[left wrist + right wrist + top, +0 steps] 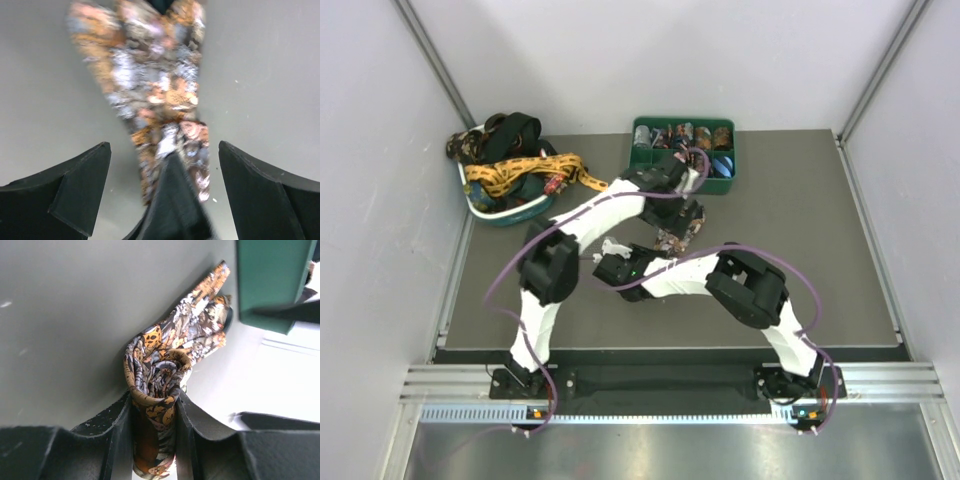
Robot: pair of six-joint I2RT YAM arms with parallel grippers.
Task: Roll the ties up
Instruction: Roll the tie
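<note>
A brown-floral tie (672, 238) lies on the grey table between the two arms. Its rolled end (157, 375) stands upright, and my right gripper (154, 405) is shut on that roll (655, 250). The loose tail (202, 332) trails away toward the green tray. My left gripper (164, 150) hangs over this tail (155, 95) with its jaws wide open. The fabric and its dark lining (175, 205) pass between the fingers without being gripped. In the top view the left gripper (688, 218) sits over the tie.
A green tray (638, 128) at the back centre holds several rolled ties (685, 137); its corner (265, 280) shows in the right wrist view. A teal basket (510, 215) at the back left holds loose ties, among them a gold-yellow one (525, 172). Purple cables loop round both arms.
</note>
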